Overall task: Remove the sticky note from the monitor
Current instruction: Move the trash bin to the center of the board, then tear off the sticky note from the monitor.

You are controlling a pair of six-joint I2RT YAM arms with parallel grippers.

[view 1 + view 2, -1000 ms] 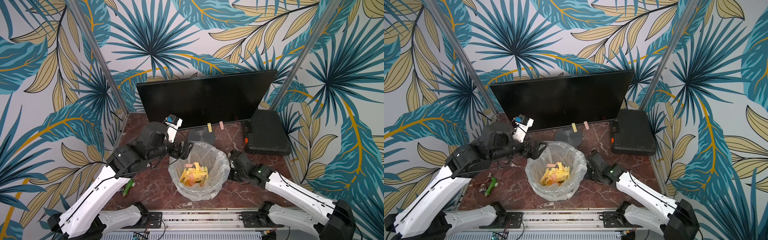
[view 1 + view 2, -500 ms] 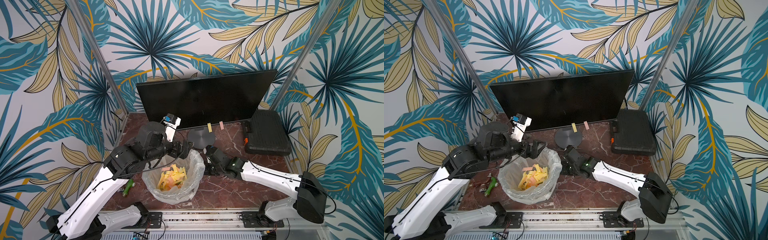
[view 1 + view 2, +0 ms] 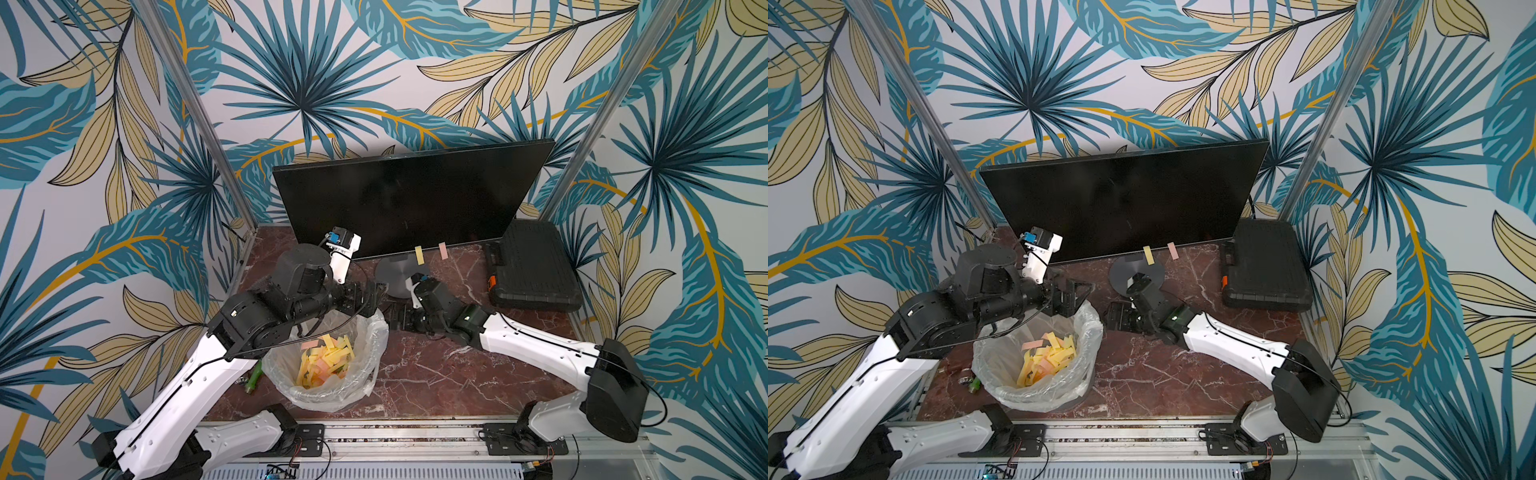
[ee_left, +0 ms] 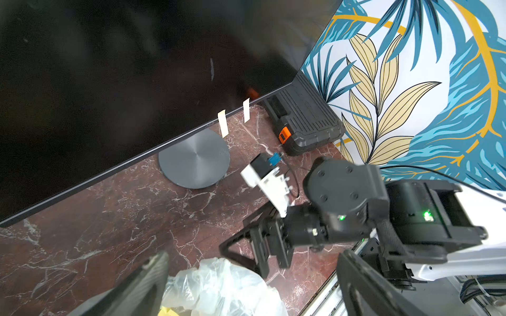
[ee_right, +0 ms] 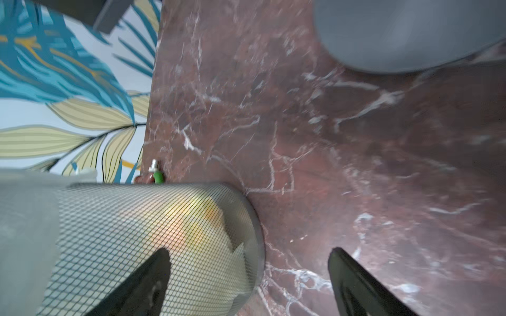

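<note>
- The bin (image 3: 332,399) has slid toward the left arm's side since a second ago.
- The right claw (image 3: 395,320) is spread wide and empty, low beside the bin.
- The left claw (image 3: 374,295) is released too, above the bin's rim.
- The yellow sticky note (image 3: 419,254) and the pink sticky note (image 3: 443,250) hang on the lower edge of the monitor (image 3: 411,199).

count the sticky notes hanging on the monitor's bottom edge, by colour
yellow sticky note: 1
pink sticky note: 1
total: 2, side by side on the lower edge of the monitor
</note>
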